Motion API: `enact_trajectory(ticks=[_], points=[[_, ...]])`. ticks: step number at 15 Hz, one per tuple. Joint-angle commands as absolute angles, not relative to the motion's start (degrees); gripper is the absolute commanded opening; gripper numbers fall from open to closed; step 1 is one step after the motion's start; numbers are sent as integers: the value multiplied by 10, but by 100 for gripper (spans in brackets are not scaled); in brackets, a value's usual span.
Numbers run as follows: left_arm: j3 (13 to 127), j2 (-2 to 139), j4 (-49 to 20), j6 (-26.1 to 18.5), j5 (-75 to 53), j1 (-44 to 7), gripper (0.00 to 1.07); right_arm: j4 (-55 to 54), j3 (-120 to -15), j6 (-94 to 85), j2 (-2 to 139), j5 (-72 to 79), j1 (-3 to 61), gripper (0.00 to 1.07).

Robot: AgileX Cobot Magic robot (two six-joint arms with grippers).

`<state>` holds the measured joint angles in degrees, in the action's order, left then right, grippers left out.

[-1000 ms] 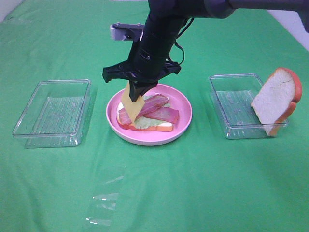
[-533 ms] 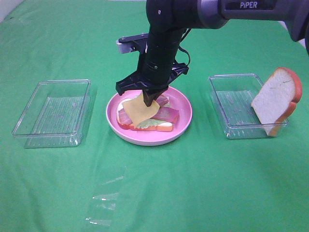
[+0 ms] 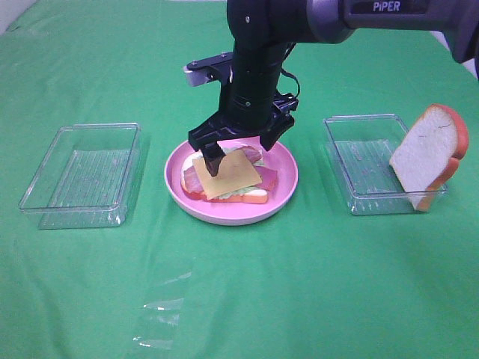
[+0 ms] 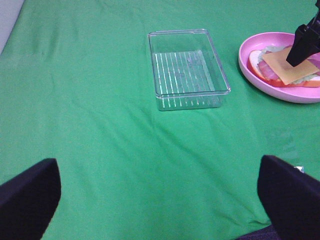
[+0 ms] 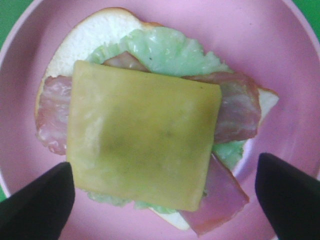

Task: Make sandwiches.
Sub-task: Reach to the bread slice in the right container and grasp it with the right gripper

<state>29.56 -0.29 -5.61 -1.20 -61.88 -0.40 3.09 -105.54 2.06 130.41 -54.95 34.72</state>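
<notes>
Now the right pincer [image 3: 241, 147], spread above the cheese [image 3: 227, 173] on the sandwich [image 3: 224, 181], should lift straight up; the left pincer [image 4: 160, 192] is spread too.

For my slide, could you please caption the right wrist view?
Open gripper above cheese lying on the sandwich.

A green cloth [image 3: 314, 292] covers the whole table, lightly creased. Pale surface shows at its far corners. Lighting is even and soft.

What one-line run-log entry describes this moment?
right end effector: open above plate | cheese: lying on sandwich | left end effector: open, idle | bread slice: in right tray
</notes>
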Motion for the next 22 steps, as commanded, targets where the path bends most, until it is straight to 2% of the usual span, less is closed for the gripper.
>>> enact_trajectory(ticks=[1, 7, 10, 13, 15, 17, 20, 22], points=[[296, -11, -61, -13, -617, -3, 100, 63, -1066, 16, 1274, -566, 347, 99], [296, -11, -61, -13, -617, -3, 100, 174, -1154, 19, 1215, -680, 343, 99], [296, -11, -61, -13, -617, -3, 100, 180, -1169, 17, 1180, -710, 272, 99], [296, -11, -61, -13, -617, -3, 100, 167, -1169, 0, 1169, -752, 164, 99], [296, -11, -61, -13, -617, -3, 100, 141, -1167, 0, 1169, -761, 104, 99], [296, -11, -61, -13, -617, -3, 100, 66, -1167, -18, 1169, -761, 23, 99], [296, -11, -61, -13, -617, -3, 100, 6, -1167, -30, 1169, -761, -30, 98], [296, -11, -61, -13, -617, -3, 100, 0, -1167, -32, 1169, -761, -39, 98]])
